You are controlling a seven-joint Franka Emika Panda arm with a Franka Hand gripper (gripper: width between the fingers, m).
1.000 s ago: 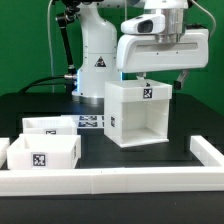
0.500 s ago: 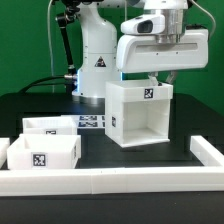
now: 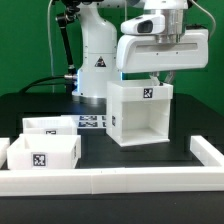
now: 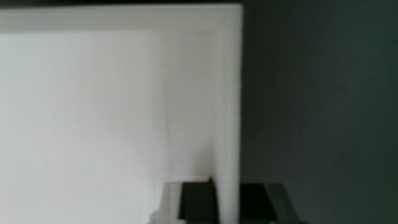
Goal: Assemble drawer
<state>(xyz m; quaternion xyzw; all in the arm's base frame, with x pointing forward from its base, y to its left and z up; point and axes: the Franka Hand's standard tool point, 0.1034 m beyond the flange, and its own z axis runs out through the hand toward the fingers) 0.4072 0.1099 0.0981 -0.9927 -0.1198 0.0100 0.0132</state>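
While one shell (image 3: 140, 113) stands open-fronted, two trays (image 3: 42, 158) sit together.

Exterior view is bright and sharp with soft shadows; wrist view is close, blurred.

The wrist view crops the pincer (image 4: 228, 203) and blurs the box shell (image 4: 107, 100).

White open-fronted shell (image 3: 140, 120) stands upright; 2 tagged trays (image 3: 42, 158) nearby.
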